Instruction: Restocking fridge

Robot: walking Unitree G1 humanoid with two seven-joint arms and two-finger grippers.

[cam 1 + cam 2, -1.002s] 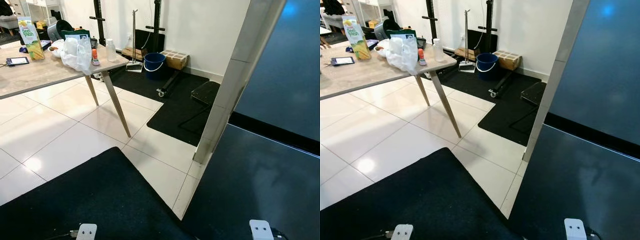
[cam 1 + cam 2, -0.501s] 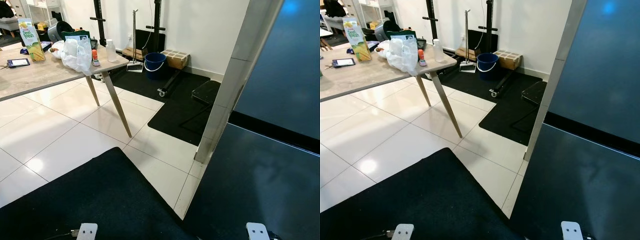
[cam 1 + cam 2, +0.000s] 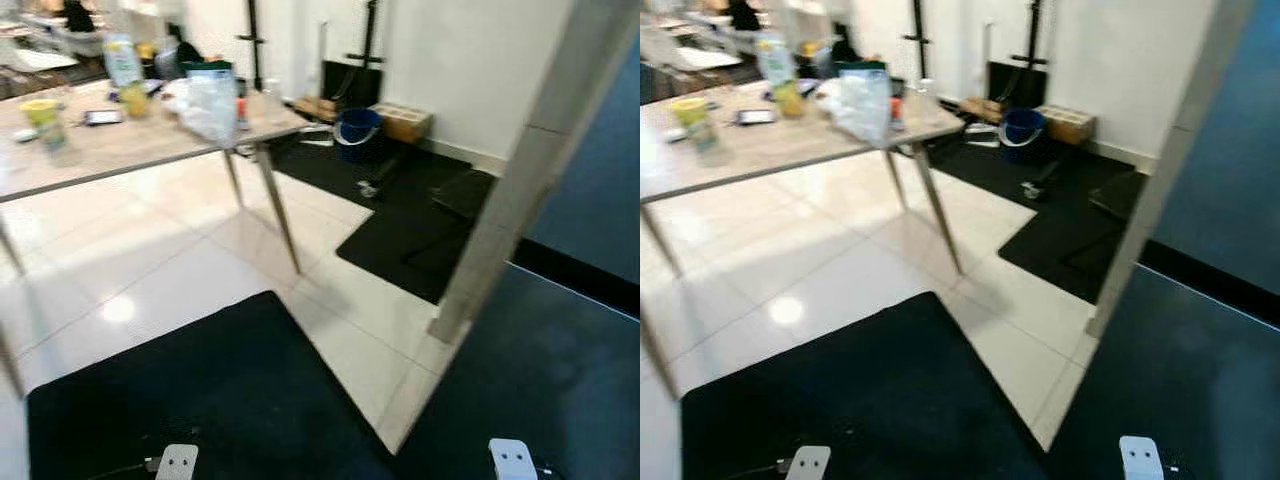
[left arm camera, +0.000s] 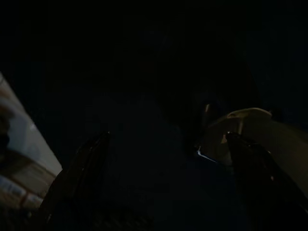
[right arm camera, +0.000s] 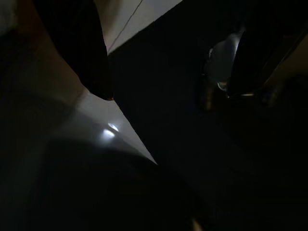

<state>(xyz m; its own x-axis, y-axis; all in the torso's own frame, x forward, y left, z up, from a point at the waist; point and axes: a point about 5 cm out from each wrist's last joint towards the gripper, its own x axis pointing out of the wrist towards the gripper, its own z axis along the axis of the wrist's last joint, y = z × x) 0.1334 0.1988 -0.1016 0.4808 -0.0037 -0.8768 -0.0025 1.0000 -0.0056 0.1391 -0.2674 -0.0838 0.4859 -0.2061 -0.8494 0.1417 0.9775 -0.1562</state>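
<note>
The fridge [image 3: 590, 380] is the tall dark glossy front on my right, with its pale side panel [image 3: 520, 190] facing the room. On the wooden table [image 3: 130, 150] at the left lie the groceries: a white plastic bag [image 3: 210, 105], a juice carton [image 3: 122, 60] and a yellow cup [image 3: 40, 110]. Both arms hang low. In the dark left wrist view my left gripper [image 4: 168, 163] shows two fingers spread with nothing between them. My right gripper [image 5: 168, 62] also stands open over the floor, holding nothing.
A black mat [image 3: 200, 400] lies at my feet on the white tiles. A blue bucket [image 3: 357, 128], a cardboard box [image 3: 405, 122] and a dark rack stand along the back wall on another black mat. The table's slanted legs [image 3: 278, 215] stand beside the tiled gap.
The camera has swung left and the picture has blurred; more of the table shows now, and the fridge sits further right. Nothing itself has moved.
</note>
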